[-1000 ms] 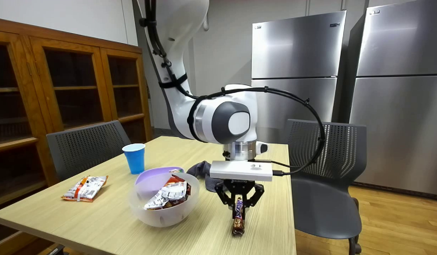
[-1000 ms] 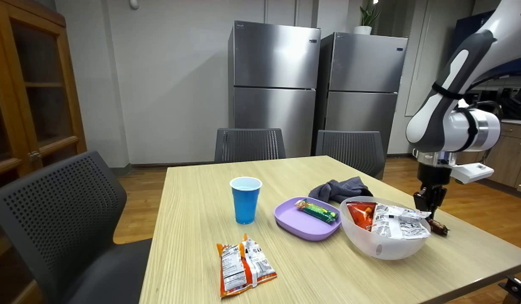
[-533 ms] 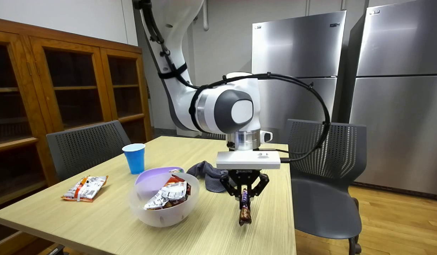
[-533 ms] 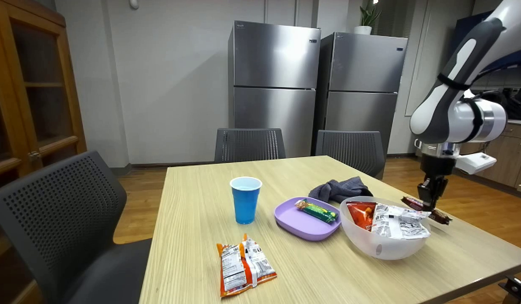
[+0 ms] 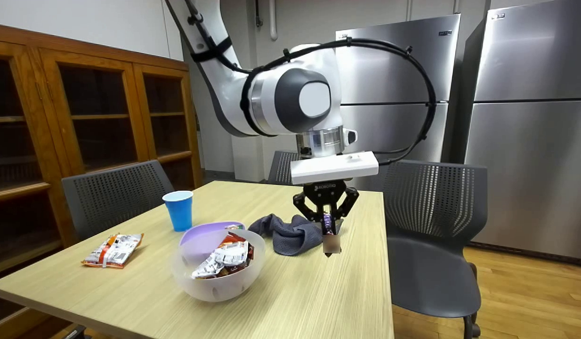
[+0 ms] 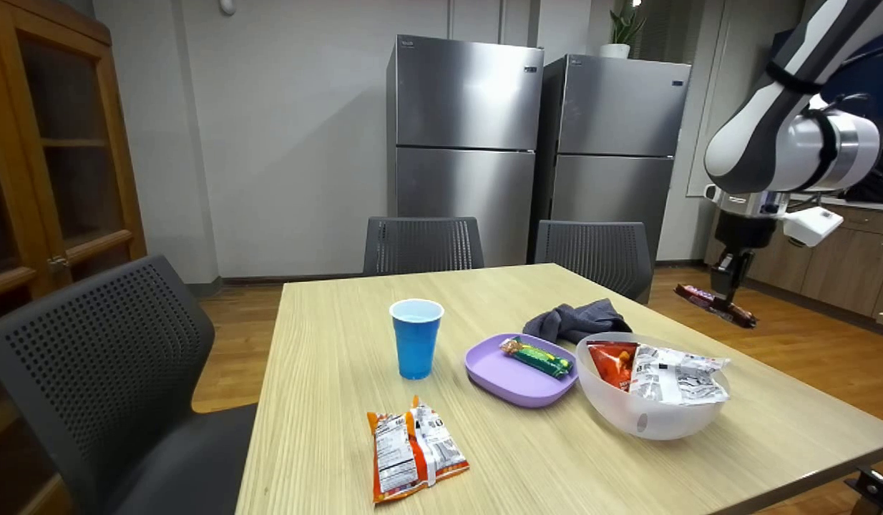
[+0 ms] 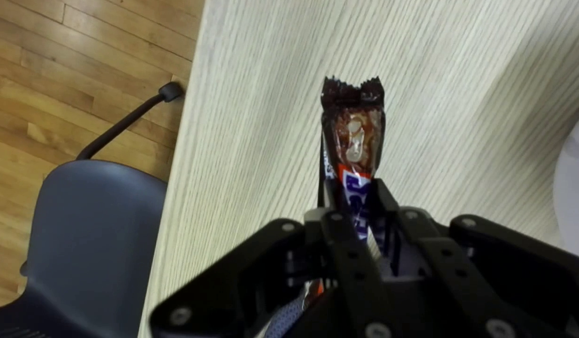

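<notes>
My gripper (image 5: 329, 225) is shut on a chocolate bar in a brown wrapper, raised above the table near its edge. In the wrist view the bar (image 7: 357, 136) sticks out past the fingertips, with blue lettering on white and a red band; the pads press its sides and hide its middle. Both ends of the bar (image 6: 739, 313) show beyond the fingers in an exterior view, level with a slight tilt. A frosted bowl (image 5: 215, 289) holding red and silver snack bags stands nearby on the table. Behind it lies a purple plate (image 6: 513, 390) with a green-wrapped bar (image 6: 538, 357).
A crumpled dark grey cloth (image 5: 290, 238) lies behind the bowl, close to the gripper. A blue cup (image 6: 416, 347) stands upright beyond the plate. An orange and white snack bag (image 6: 413, 450) lies flat on the table. A dark chair (image 5: 434, 245) stands beside the table edge.
My gripper has risen from the tabletop, carrying the chocolate bar up with it. The arm has lifted too. Bowl, plate, cup, cloth and the loose snack bag have not moved.
</notes>
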Controlling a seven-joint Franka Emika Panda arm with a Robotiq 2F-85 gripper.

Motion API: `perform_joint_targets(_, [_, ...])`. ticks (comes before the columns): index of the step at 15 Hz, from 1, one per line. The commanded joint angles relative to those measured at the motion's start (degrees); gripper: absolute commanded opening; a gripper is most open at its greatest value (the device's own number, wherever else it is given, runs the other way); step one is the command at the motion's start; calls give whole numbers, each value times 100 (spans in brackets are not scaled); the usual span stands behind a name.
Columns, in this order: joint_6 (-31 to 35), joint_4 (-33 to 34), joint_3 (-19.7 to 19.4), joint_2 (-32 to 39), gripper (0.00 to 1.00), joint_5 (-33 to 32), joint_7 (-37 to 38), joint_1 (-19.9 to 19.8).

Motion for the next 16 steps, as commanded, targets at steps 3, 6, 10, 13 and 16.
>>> perform_joint_targets(3, [-75, -299, 80, -734, 4, 351, -795, 320])
perform_joint_targets(6, [-122, -244, 85, -841, 4, 598, -1083, 561])
perform_joint_targets(10, [-195, -196, 99, -896, 4, 830, -1326, 834])
perform_joint_targets(13, [-194, -185, 120, -901, 4, 826, -1387, 1015])
perform_joint_targets(16, [-228, -151, 150, -876, 4, 792, -1359, 1179])
